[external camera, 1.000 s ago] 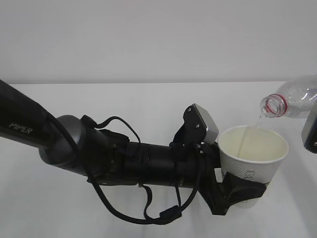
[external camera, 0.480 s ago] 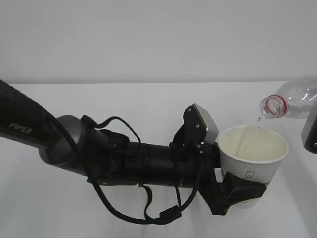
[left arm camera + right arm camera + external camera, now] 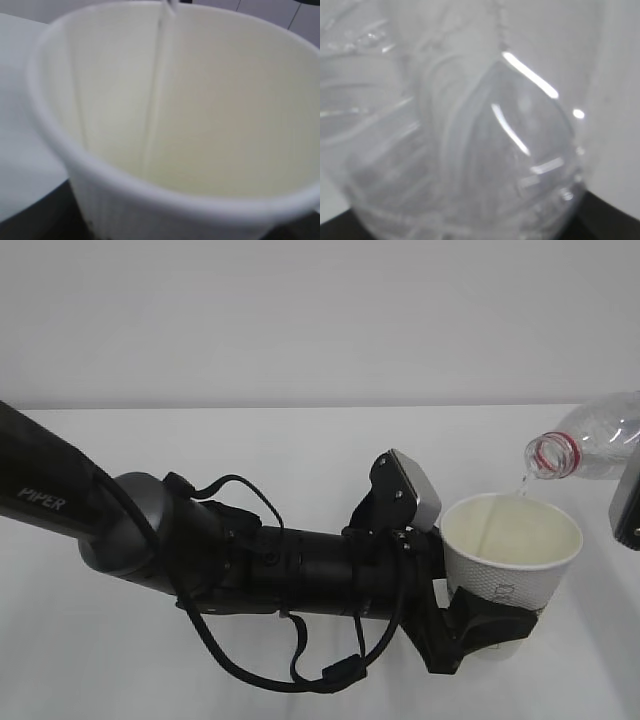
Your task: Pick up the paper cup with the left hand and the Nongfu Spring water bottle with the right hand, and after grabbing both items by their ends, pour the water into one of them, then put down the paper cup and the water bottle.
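The paper cup (image 3: 512, 545) is held upright above the table, with my left gripper (image 3: 490, 625) shut around its lower part. In the left wrist view the paper cup (image 3: 200, 115) fills the frame with its cream inside. The Nongfu Spring water bottle (image 3: 590, 445) hangs tilted at the upper right, its red-ringed mouth just over the cup's far rim. A thin stream of water (image 3: 519, 483) falls from the mouth into the cup, and this water (image 3: 155, 100) runs down the inner wall. The clear ribbed bottle (image 3: 470, 140) fills the right wrist view. Only part of the right hand (image 3: 627, 505) shows.
The thick black left arm (image 3: 200, 550) with looping cables stretches across the white table (image 3: 250, 440) from the left edge to the cup. A plain white wall stands behind the table.
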Controlling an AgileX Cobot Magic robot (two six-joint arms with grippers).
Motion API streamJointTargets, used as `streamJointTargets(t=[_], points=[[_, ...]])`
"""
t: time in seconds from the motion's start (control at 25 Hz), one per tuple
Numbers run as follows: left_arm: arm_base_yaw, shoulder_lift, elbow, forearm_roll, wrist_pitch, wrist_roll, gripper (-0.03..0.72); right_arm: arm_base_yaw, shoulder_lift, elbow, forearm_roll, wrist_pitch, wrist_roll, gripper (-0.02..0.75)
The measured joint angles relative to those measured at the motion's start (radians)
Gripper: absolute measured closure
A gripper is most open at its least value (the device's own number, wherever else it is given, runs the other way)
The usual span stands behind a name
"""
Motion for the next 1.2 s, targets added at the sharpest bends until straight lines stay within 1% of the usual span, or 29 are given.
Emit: streamJointTargets(t=[1.2], points=[[0.0, 0.0, 0.0, 0.0, 0.0, 0.0, 0.154, 0.0, 0.0, 0.0, 0.0, -0.005, -0.006, 0.276]])
